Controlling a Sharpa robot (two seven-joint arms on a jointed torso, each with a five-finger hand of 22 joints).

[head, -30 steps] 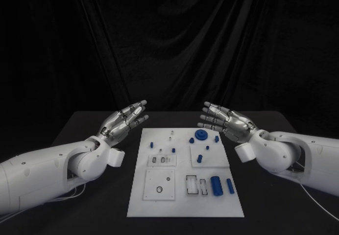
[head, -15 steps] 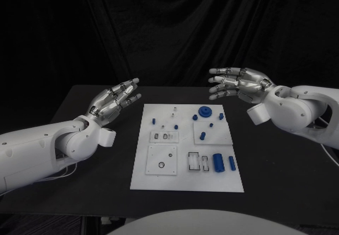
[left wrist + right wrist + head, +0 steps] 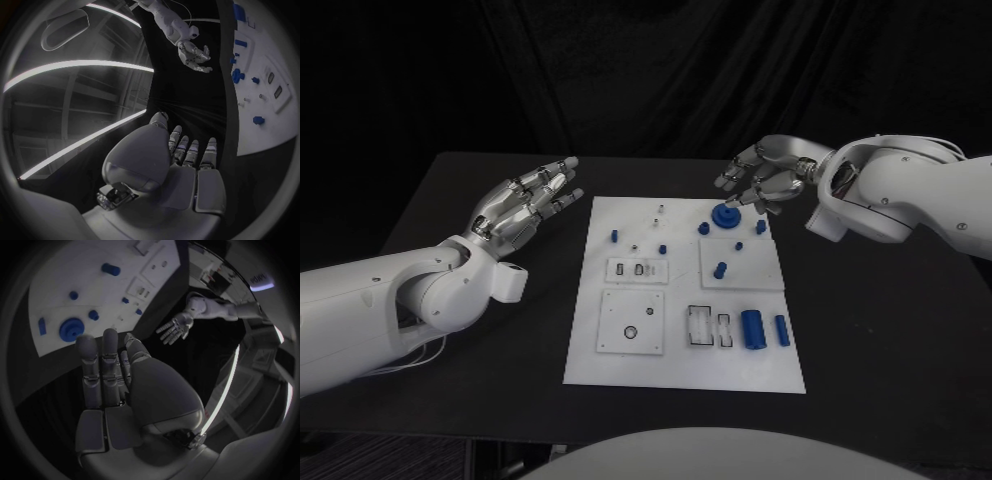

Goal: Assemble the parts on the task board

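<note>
The white task board (image 3: 678, 368) lies mid-table with small blue parts on it. A blue gear (image 3: 726, 216) sits near its far edge, with small blue pegs (image 3: 720, 269) around it. Two blue cylinders (image 3: 753, 328) lie at the near right. My right hand (image 3: 764, 178) hovers just beyond and above the gear, fingers bent downward and holding nothing. In the right wrist view its fingers (image 3: 103, 365) reach toward the gear (image 3: 72, 329). My left hand (image 3: 524, 205) is held open beside the board's far left corner, off the board, with its fingers apart.
Rectangular insets with slots and holes (image 3: 630, 322) take up the board's near left and middle. Black table (image 3: 473, 300) surrounds the board on all sides. A dark curtain closes off the back.
The head camera has shifted. My right hand has come down and inward from the board's far right to just above the blue gear. The left hand has hardly moved.
</note>
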